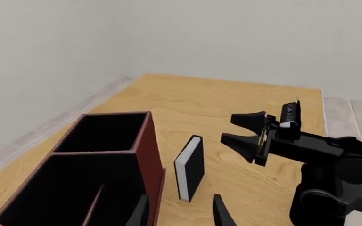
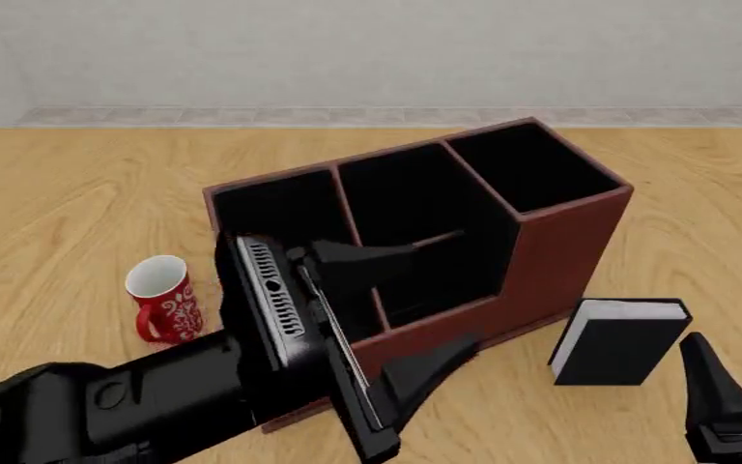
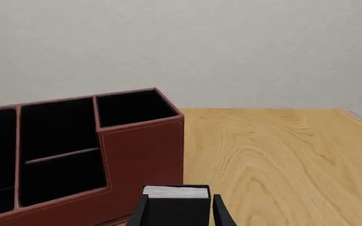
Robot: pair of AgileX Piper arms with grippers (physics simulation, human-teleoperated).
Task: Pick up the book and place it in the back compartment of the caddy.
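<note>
- Item: the book [image 2: 618, 343], black hardcover with white page edges. Stands upright on the table [image 2: 74, 193], page edges upward in the front view. It is just beside the caddy's near right corner, apart from the wall, on the bare wood.
- Item: the caddy [image 2: 558, 256], reddish-brown, black-lined. Tall square cell at its far right end; a middle cell with a thin cross divider behind the stepped low wall, taken as the back compartment [image 2: 413, 242]; a further cell at the left.
- Item: right gripper [image 3: 179, 212]. Fingers apart, holding nothing. In its own wrist view the book [image 3: 176, 207] sits between the two fingers, directly ahead, white page edge showing above them (contact cannot be told).
- Item: left gripper [image 2: 385, 333]. Fingers spread wide, empty, in front of the caddy's low wall in the front view. Its wrist view shows the book [image 1: 190, 168] straight ahead, with the right gripper [image 1: 247, 134] near it.
- Deciding relation: the book lies straight along the right gripper's reach; the fingers flank its two narrow edges, so they look set to meet the spine and fore-edge and not the broad faces.
- Nearer arm: the right, plainly. The left arm partly blocks the front view of the low wall.
- Judged next need: shut on the narrow edges, lift clear of the caddy rim, carry leftward to the divided cell.
- Bystander: red mug [image 2: 165, 300], left of the caddy, well apart from the book.
</note>
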